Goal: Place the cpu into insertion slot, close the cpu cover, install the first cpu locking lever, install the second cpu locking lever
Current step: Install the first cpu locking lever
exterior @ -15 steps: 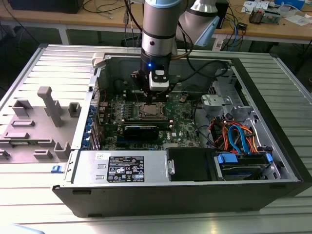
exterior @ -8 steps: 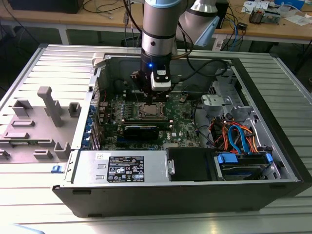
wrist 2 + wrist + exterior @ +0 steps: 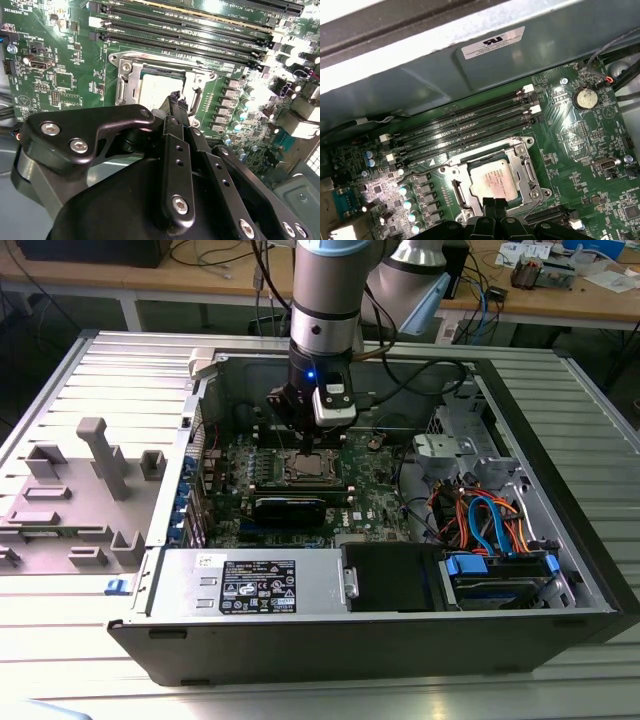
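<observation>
Cpu (image 3: pixel 493 179) seated in insertion slot (image 3: pixel 456 187) just beneath gripper (image 3: pixel 493 202) (fingers pressed together).

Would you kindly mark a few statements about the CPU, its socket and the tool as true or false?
1. The cpu sits in the insertion slot. True.
2. The cpu cover is lowered around the chip. True.
3. The tool is over the hard drive bay. False: it is at the socket's edge, beside the chip.
4. The tool carries the cpu. False: the chip lies in the socket.
5. The memory slots lie alongside the socket. True.
</observation>
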